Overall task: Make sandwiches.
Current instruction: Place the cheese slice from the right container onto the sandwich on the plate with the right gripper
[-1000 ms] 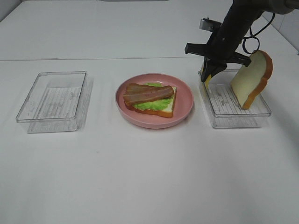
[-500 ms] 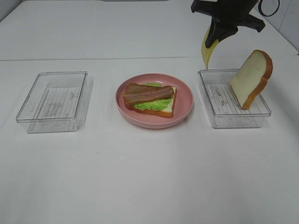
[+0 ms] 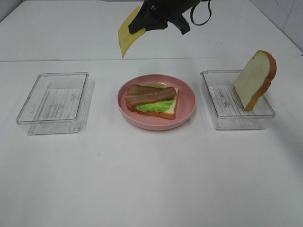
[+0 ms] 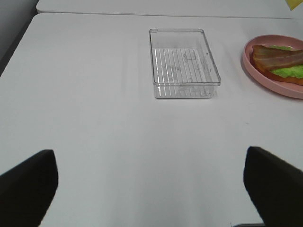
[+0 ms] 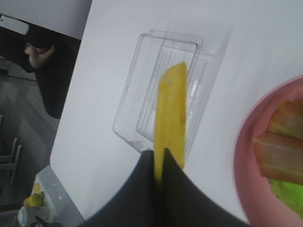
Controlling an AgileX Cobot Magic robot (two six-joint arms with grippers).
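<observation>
The right tool (image 3: 140, 24), pinching one end of the hanging cheese slice (image 3: 127, 35), is high above the worktop, behind and left of the open sandwich (image 3: 151, 100) on the pink plate (image 3: 188, 101) in the high view.

plate (image 3: 187, 97) between left tray (image 3: 54, 101) and right tray (image 3: 228, 112) holding bread (image 3: 253, 78).

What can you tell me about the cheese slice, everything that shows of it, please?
The cheese is a thin, plain yellow slice, smooth and slightly curved. The right pincer is shut on one end; the rest hangs free, slanting down, in the air over the table. In the high view it shows up and left of the plate. Only the pincer touches it.
</observation>
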